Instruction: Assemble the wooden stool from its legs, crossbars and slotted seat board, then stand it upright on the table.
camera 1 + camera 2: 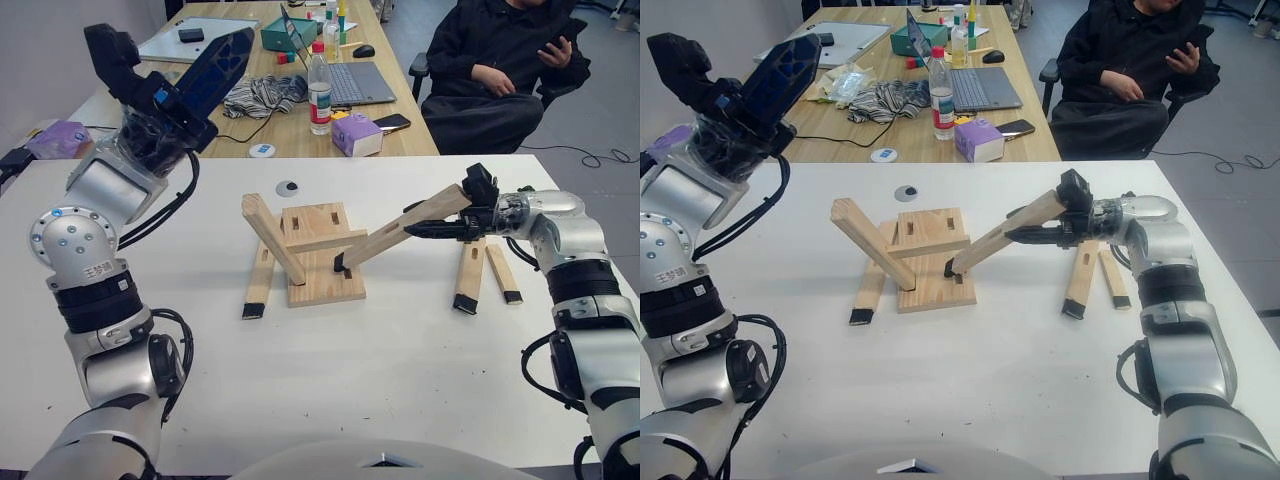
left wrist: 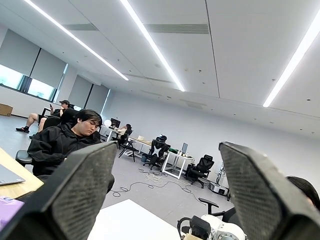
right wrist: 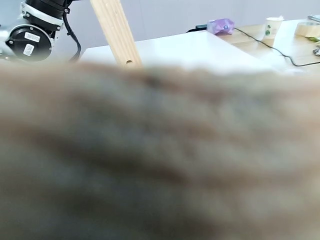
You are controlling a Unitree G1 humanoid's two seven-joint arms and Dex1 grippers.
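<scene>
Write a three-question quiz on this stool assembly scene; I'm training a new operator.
1. True or false: the left gripper holds a leg.
2. How many legs lie loose on the table near the right gripper? A one, B two, C four.
3. Fill in: the black-tipped end of the leg in the right gripper rests on the ____.
Key: 1 false, it is open and empty; 2 B; 3 seat board.
</scene>
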